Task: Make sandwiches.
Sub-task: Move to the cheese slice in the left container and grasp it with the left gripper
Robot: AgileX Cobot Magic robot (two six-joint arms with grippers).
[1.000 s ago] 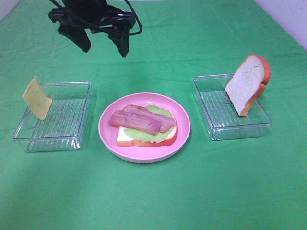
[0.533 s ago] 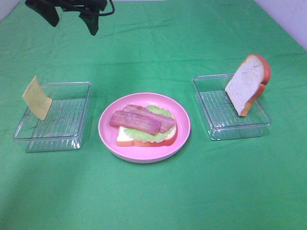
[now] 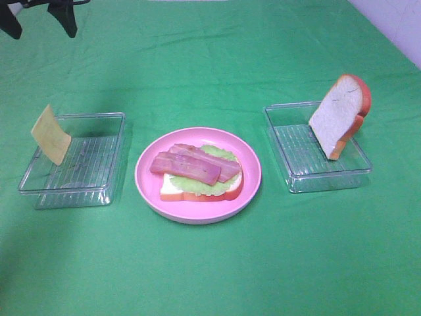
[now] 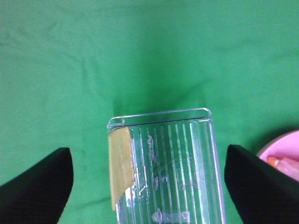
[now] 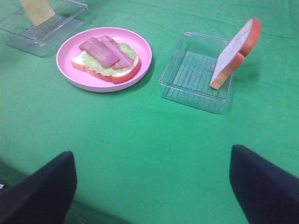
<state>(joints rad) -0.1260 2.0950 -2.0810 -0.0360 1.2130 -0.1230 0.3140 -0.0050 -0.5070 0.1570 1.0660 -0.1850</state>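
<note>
A pink plate (image 3: 141, 176) in the middle holds the sandwich: a bread slice topped with a green lettuce leaf (image 3: 225, 155) and two bacon strips (image 3: 191, 166). A yellow cheese square (image 3: 50, 134) leans upright on the outer edge of the left clear tray (image 3: 99, 135). A second bread slice (image 3: 339, 113) leans upright in the right clear tray (image 3: 296, 148). My left gripper (image 3: 38, 21) hangs open and empty at the far left corner, above and behind the cheese (image 4: 120, 168). My right gripper (image 5: 152, 186) is open and empty, near the front, well back from the bread slice (image 5: 233, 53).
Everything rests on a green cloth. In the left wrist view the left tray (image 4: 187, 158) lies between the fingers, with the plate's rim (image 4: 280, 144) at one side. The right wrist view shows the plate (image 5: 65, 72), the right tray (image 5: 191, 81) and the left tray (image 5: 44, 32).
My left gripper has swung from behind the plate to the far left corner, staying open. Plate, trays, cheese and bread have not moved.
</note>
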